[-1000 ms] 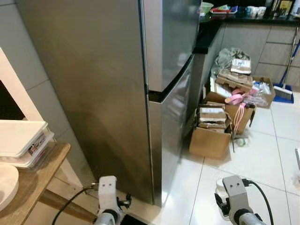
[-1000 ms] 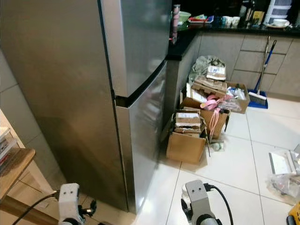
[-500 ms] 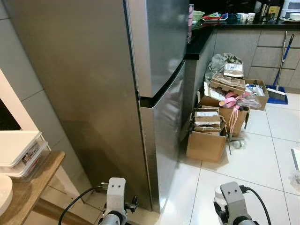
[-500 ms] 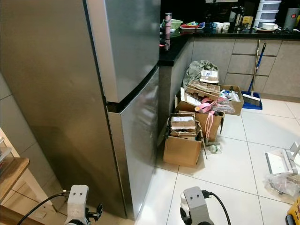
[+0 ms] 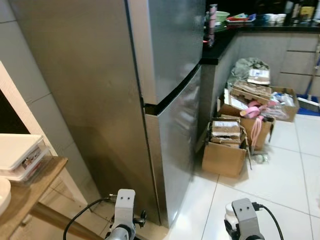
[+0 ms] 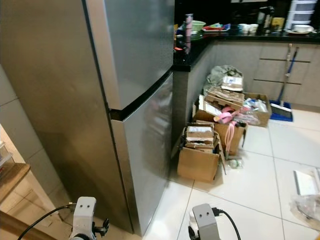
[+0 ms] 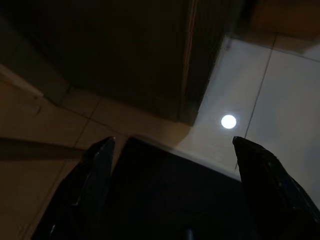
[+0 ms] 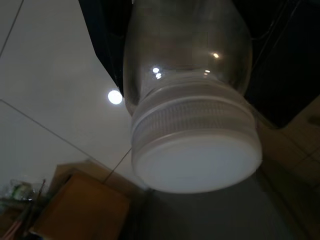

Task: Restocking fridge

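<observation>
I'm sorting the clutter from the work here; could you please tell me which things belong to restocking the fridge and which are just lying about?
For the job:
- fridge, doors closed
- bottle with a white cap, held at the right gripper
- left gripper, open

Lying about:
- cardboard boxes
- broom
- food containers on the wooden table

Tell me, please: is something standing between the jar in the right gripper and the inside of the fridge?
Yes. Both doors of the fridge are shut, so the jar with its white lid, held in the right gripper, cannot go in yet. The left gripper is open and holds nothing.
</observation>
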You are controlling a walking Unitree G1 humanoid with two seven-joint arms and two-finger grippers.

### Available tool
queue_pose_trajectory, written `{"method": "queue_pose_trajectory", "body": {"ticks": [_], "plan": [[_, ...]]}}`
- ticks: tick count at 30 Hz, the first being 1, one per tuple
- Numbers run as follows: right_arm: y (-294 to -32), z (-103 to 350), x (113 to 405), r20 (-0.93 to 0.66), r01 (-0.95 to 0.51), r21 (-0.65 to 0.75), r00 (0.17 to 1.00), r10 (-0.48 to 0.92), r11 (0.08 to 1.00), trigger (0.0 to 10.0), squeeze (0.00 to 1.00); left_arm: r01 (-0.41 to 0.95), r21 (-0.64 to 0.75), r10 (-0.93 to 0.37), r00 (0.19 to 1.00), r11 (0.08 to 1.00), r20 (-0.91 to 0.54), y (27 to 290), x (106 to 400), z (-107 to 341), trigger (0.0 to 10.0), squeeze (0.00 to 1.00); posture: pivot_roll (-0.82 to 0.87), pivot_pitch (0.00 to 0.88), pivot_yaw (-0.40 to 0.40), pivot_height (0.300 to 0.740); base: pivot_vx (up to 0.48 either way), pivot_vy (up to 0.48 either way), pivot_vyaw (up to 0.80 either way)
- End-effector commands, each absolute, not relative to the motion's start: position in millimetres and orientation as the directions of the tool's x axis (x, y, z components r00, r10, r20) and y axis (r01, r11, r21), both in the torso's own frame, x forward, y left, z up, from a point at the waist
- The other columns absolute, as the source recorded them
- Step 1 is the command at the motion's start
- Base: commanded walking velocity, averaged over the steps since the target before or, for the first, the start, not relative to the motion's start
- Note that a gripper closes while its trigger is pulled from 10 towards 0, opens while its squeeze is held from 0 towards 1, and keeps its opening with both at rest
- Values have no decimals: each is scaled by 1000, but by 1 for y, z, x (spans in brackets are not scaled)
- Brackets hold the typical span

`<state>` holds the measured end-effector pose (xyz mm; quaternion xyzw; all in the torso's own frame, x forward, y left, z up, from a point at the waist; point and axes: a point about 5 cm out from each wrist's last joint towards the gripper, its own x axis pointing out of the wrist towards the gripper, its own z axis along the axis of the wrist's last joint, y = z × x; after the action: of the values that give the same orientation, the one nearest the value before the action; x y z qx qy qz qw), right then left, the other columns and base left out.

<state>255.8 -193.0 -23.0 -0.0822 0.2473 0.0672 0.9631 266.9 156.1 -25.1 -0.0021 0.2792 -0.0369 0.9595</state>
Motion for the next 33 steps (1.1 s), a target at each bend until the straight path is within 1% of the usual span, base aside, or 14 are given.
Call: {"method": "queue_pose_trajectory", "body": {"ticks": [1, 19, 28, 33], "plan": [[-195, -25, 253, -490, -153, -114, 868, 78, 982, 10000, 0, 94, -6, -82, 842, 996, -534, 153, 269, -24, 10000, 0, -97, 65, 65, 740, 0, 0, 0], [-190, -26, 255, -496, -156, -112, 864, 81, 981, 10000, 0, 64, -15, -62, 842, 998, -537, 158, 269, -23, 10000, 0, -88, 56, 59, 740, 0, 0, 0], [-189, -28, 253, -502, -132, -100, 862, 64, 986, 10000, 0, 98, -15, -91, 839, 995, -537, 154, 269, -23, 10000, 0, -82, 45, 70, 740, 0, 0, 0], [-192, -35, 246, -544, -92, -87, 838, 30, 992, 10000, 0, 123, -8, -109, 844, 992, -526, 152, 271, -21, 10000, 0, -79, 23, 80, 740, 0, 0, 0]]}}
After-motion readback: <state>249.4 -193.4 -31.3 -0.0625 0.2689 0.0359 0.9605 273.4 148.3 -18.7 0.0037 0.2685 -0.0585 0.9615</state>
